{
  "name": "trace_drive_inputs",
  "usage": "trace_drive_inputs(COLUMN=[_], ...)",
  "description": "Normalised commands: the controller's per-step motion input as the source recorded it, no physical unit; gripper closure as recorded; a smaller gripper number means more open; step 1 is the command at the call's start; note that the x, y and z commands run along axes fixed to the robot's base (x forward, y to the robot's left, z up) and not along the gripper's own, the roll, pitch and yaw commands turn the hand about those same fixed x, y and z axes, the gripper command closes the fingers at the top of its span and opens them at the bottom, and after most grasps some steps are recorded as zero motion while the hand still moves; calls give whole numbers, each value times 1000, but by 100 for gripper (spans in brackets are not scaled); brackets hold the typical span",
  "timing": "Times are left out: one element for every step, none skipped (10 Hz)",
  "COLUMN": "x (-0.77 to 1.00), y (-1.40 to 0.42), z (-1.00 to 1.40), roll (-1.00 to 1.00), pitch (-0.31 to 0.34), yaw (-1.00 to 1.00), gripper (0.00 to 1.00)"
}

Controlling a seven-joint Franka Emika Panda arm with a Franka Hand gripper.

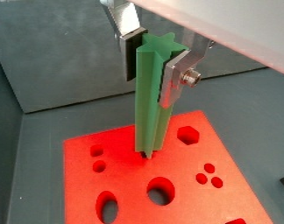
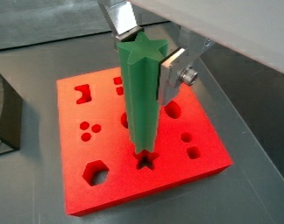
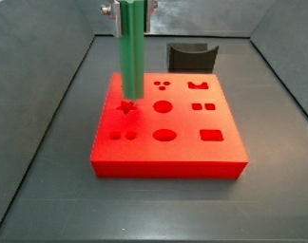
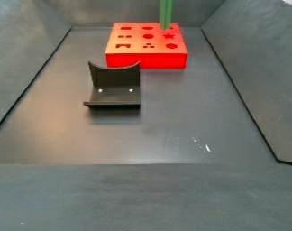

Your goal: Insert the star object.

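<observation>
My gripper [image 2: 151, 61] is shut on the star object [image 2: 138, 96], a long green peg with a star-shaped cross-section, and holds it upright near its top. The peg's lower end hovers just above the star-shaped hole [image 2: 144, 161] in the red block [image 2: 68, 109]. In a wrist view the gripper [image 1: 154, 66] clamps the peg [image 1: 151, 96] above the block [image 1: 127, 175]. In a side view the peg [image 3: 131, 57] stands over the star hole [image 3: 127, 108] at the left of the block [image 3: 169, 166]. The peg [image 4: 167, 13] also shows far off.
The red block [image 4: 146, 56] has several other shaped holes. A dark grey curved holder [image 3: 191, 57] stands behind the block, and shows in a side view [image 4: 114, 86] and a wrist view [image 2: 2, 114]. Grey sloping walls ring the dark floor.
</observation>
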Motion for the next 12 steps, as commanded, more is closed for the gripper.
trace_drive_inputs(x=[-46,-86,0,-26,0,0,-26,0,29,0,0,0], y=[0,-6,-29,0,0,26,37,23,0,0,-17,0], z=[0,83,-60,-117,-151,-323,-229,-97,-131,-197,-243,-289], roll=[19,59,0,0,0,0,0,-27,-26,0,0,14], pitch=[-317,-244,0,0,0,0,0,0,-16,-59,-84,-83], yaw=[0,0,0,0,0,0,0,0,0,0,0,0], gripper=[100,100,100,100,100,100,100,100,100,100,100,100])
